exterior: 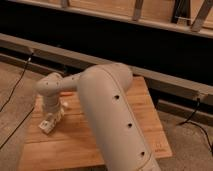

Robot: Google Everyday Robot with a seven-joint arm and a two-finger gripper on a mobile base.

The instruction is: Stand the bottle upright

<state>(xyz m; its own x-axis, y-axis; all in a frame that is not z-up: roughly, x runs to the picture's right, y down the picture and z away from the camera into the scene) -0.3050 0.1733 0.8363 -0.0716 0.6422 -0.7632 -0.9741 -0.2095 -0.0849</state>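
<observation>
- The hand (pixel 50 121) sits low over the left part of the surface, angled down and to the left, with its tip close to the wood.
- I cannot tell from here whether the hand is released, clenched or grasping anything.
- The bottle (pixel 46 126) I take to be the pale whitish shape right at the hand's tip, low on the wood near the left edge. I cannot separate it cleanly from the hand, nor tell whether it lies flat or tilts.
- A small pale bit (pixel 64 105) shows just beside the wrist on its right side; what it is I cannot tell.
- Above the hand, the wrist runs up into a rounded joint (pixel 50 86), and a short link goes from there to the right.
- That link meets the big pale arm segment (pixel 112 120), which crosses the middle of my view from the top centre to the bottom edge and hides much of the wood.
- The surface (pixel 150 125) is a light wooden top, with bare planks showing on the right and along the front.
- Around it is grey floor (pixel 15 95), with a dark cable (pixel 19 80) trailing on the left and another cable (pixel 192 120) on the right.
- Behind runs a long grey rail (pixel 160 80) — above it a dark band of wall.
</observation>
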